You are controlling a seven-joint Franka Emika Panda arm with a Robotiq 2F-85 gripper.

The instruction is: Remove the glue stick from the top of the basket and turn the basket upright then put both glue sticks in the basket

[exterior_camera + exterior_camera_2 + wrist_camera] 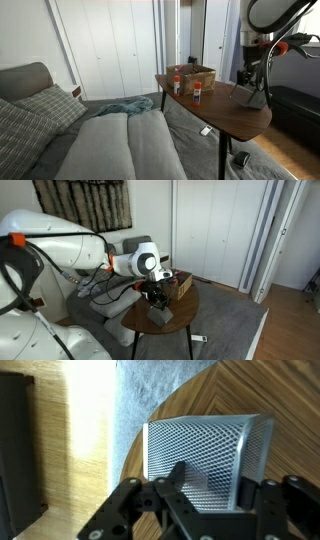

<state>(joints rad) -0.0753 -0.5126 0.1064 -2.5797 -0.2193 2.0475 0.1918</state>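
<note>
The grey wire-mesh basket (205, 445) fills the wrist view, lying over the wooden table. My gripper (210, 482) has one finger on each side of it and is still closing on it. In both exterior views the gripper (256, 80) (155, 288) is closing on the basket (259, 97) tilted at the table surface, near the table's edge. Two red-orange glue sticks (178, 87) (197, 92) stand on the table beside the cardboard box, well away from the gripper. They do not show in the wrist view.
A brown cardboard box (196, 74) (181, 283) sits on the round wooden table (225, 115). A grey sofa with cushions (60, 120) stands beside the table. Grey carpet (135, 410) and wood floor lie past the table's edge.
</note>
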